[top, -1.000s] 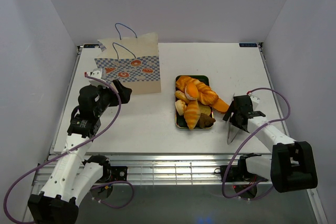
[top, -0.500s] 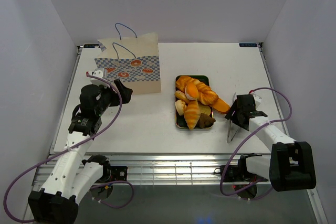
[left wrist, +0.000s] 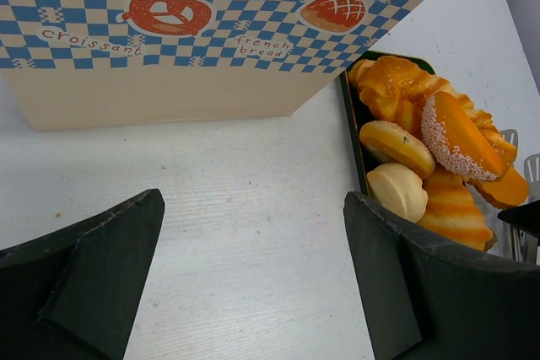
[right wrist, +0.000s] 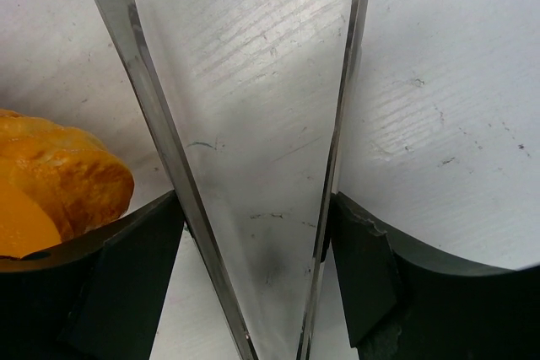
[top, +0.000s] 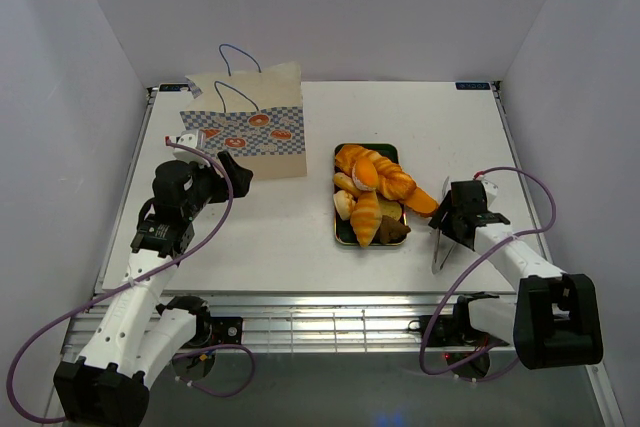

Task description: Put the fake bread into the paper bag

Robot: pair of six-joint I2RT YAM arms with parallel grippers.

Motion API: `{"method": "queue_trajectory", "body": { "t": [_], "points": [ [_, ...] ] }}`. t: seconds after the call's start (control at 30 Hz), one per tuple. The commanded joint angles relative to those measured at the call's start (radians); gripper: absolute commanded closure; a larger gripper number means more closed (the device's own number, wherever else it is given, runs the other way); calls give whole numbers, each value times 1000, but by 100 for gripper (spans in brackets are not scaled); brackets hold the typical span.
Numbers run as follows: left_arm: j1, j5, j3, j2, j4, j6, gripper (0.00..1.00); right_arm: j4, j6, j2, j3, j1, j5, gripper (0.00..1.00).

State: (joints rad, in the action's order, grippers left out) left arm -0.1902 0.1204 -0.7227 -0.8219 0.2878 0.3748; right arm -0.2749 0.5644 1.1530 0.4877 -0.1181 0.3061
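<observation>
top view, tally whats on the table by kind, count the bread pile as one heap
paper bag: 1
green tray: 1
bread heap: 1
metal tongs: 1
total: 4

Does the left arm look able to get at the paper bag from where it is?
Probably yes. The left pincer is open and faces the paper bag, with only bare table between them.

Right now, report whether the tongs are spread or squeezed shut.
Spread. The tongs show two arms diverging toward the forked end, bare table between them.
</observation>
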Motion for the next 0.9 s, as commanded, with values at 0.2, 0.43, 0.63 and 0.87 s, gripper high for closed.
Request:
{"method": "queue_trajectory", "body": {
  "t": [0.2,0.43,0.63,0.87],
  "points": [
    [-3,13,-23,9,-1,-8,2,-47,-23,-82,66,3,1,27],
    [-3,10,-21,10,1,-8,2,-110,-38,-93,132,3,-10,27],
    [-3,13,-21,12,1,-8,2,-184,-67,-142,207,3,-1,27],
    [-3,15,-21,13,1,-8,2,-260,-106,-171,282,3,-10,28]
  ]
}}
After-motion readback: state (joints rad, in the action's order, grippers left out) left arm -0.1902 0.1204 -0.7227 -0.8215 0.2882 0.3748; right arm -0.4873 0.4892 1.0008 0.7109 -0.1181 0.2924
